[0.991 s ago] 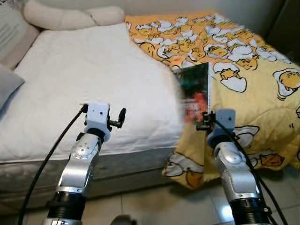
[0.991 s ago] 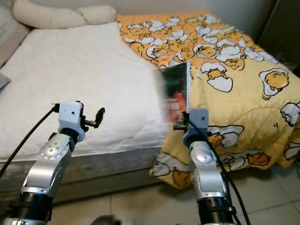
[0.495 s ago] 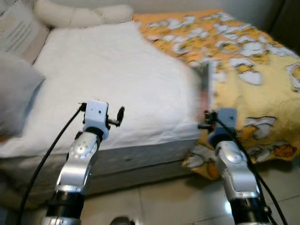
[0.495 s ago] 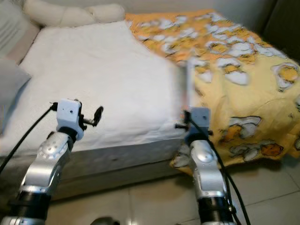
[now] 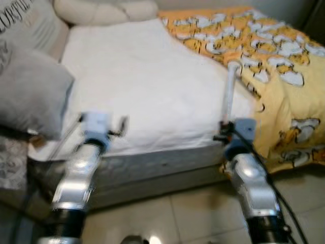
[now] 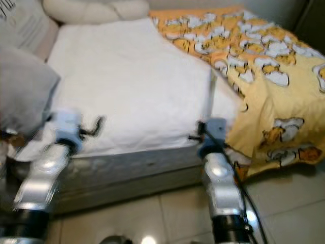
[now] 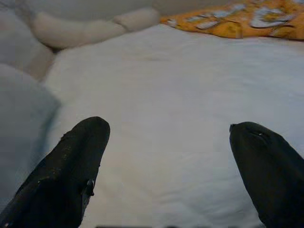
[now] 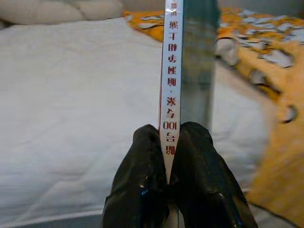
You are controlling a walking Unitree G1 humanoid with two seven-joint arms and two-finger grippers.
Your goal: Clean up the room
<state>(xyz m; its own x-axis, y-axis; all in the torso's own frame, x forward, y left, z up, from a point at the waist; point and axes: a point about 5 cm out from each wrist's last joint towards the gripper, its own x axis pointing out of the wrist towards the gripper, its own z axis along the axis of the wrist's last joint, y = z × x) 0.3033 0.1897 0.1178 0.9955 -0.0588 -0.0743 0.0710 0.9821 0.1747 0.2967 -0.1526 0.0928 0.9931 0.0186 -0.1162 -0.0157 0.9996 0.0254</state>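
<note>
At the foot of a white bed (image 5: 147,86), the right gripper (image 8: 167,164) pinches a thin book (image 8: 183,61) upright by its spine, held over the mattress edge beside a yellow patterned blanket (image 5: 284,76). To the left, the left gripper (image 7: 171,166) hovers over the sheet with its fingers spread wide and nothing between them.

A soft matt white sheet (image 5: 152,86) and yellow printed cloth blanket (image 5: 284,81) cover the bed, beside glossy floor tiles (image 5: 193,213), brushed silver metal arms and a glossy-covered paper book (image 8: 183,71).
</note>
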